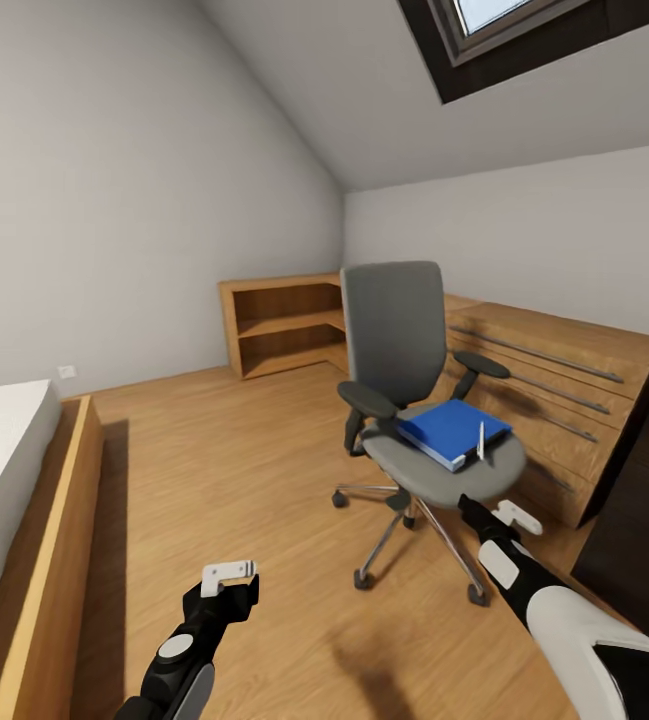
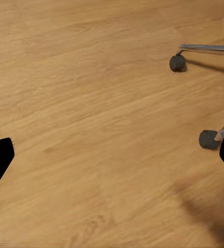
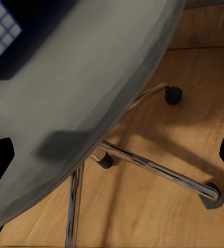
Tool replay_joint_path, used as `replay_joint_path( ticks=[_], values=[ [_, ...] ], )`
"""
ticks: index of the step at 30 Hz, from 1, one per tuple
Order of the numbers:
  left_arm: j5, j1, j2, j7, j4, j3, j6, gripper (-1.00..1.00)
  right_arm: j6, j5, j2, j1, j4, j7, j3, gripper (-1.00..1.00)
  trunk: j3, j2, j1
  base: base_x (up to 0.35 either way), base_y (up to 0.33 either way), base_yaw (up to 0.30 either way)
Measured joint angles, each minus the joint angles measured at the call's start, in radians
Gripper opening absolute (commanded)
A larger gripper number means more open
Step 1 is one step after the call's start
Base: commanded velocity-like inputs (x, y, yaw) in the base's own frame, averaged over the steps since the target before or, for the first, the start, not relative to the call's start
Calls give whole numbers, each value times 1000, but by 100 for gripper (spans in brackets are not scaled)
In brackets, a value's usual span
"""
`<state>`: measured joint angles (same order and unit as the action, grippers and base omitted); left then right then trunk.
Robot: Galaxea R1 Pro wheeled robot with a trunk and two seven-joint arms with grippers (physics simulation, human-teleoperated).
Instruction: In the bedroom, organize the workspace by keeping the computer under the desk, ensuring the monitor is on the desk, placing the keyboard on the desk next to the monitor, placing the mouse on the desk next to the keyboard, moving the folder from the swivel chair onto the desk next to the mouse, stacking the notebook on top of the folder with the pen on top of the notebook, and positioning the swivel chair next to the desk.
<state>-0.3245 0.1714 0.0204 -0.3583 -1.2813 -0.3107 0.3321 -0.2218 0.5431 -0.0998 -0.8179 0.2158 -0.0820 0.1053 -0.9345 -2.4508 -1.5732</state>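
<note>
The grey swivel chair (image 1: 396, 345) stands mid-floor on its chrome base (image 3: 158, 173). A blue folder (image 1: 452, 430) lies on its seat (image 3: 65, 103), with a slim white pen (image 1: 480, 440) resting on the folder's right part. My right gripper (image 1: 512, 516) is open just above the seat's front edge; the folder's corner (image 3: 0, 28) shows in the right wrist view. My left gripper (image 1: 229, 574) hangs open over bare wooden floor, left of the chair's casters (image 2: 177, 62). The desk, monitor, keyboard, mouse, computer and notebook are out of view.
A wooden drawer chest (image 1: 574, 390) runs along the right wall behind the chair. A dark cabinet (image 1: 644, 520) stands at the far right. A low wooden shelf (image 1: 284, 325) fills the back corner. A bed (image 1: 14, 500) lies on the left.
</note>
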Motion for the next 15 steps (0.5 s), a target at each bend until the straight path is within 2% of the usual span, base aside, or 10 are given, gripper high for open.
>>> replay_joint_path(
  ticks=[5, 7, 12, 15],
  values=[
    [0, 0, 0, 0, 0, 0, 0, 100, 0, -1, 5, 0, 2, -1, 1, 100, -1, 0, 0, -25, 16, 38],
    [0, 0, 0, 0, 0, 0, 0, 100, 0, 10, 6, 1, -14, 1, -10, 100, -1, 0, -1, -183, 142, 6],
    [0, 1, 0, 0, 0, 0, 0, 100, 1, 11, 6, 1, -15, 7, -10, 100, -1, 0, -1, -224, 177, 2],
    [0, 1, 0, 0, 0, 0, 0, 100, 1, 11, 6, 1, -15, 12, -11, 100, -1, 0, 0, -111, 80, 0]
  ],
)
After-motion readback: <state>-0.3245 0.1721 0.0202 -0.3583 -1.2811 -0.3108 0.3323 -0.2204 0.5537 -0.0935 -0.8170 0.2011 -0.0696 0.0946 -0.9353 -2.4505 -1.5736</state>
